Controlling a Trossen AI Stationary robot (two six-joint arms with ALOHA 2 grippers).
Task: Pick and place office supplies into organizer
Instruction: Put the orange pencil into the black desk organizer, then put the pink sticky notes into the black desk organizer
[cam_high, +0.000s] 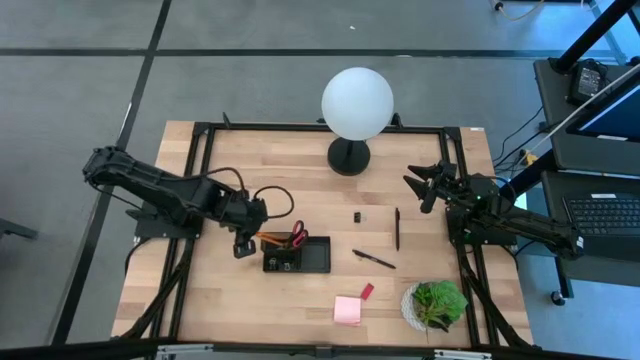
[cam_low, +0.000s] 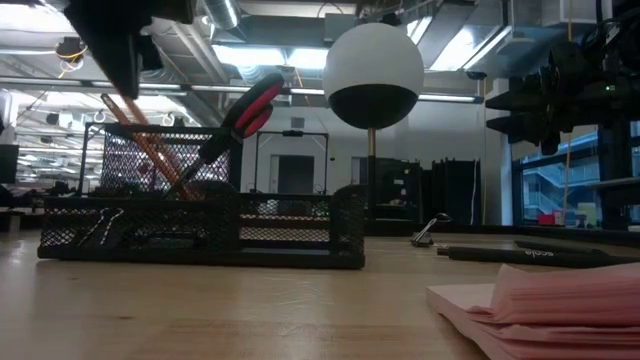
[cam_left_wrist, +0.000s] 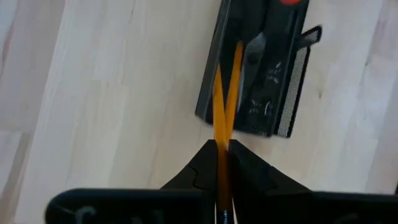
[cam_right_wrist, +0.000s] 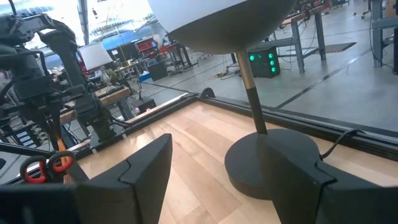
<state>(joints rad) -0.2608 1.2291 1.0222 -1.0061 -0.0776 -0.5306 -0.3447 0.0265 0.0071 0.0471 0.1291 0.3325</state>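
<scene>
The black mesh organizer (cam_high: 312, 257) sits mid-table. Red-handled scissors (cam_high: 298, 237) stand in its tall left compartment, handles (cam_low: 250, 105) sticking up. My left gripper (cam_high: 243, 245) hovers at the organizer's left end, shut on an orange pencil (cam_left_wrist: 219, 106). A second orange pencil (cam_left_wrist: 234, 81) lies close beside it, both slanting into the tall compartment (cam_low: 150, 150). My right gripper (cam_high: 437, 185) waits open near the lamp, touching nothing. Two black pens (cam_high: 397, 228) (cam_high: 373, 259), a black clip (cam_high: 357, 216), the pink pad (cam_high: 348, 310) and the red eraser (cam_high: 367, 291) lie on the table. My left gripper (cam_left_wrist: 222, 146) pinches the orange pencil's upper part (cam_left_wrist: 221, 163) between its two fingers. The pencil runs along between them, and its far end reaches into the organizer's tall compartment (cam_left_wrist: 249, 93). It slants, tilted. Whether the second pencil is also pinched I cannot tell.
The white globe lamp (cam_high: 357, 103) with its round black base (cam_right_wrist: 273, 162) stands at the table's far middle, right in front of my right gripper. A green potted plant (cam_high: 436, 303) sits near the table's right front. The organizer's low right compartment (cam_high: 318, 255) lies open.
</scene>
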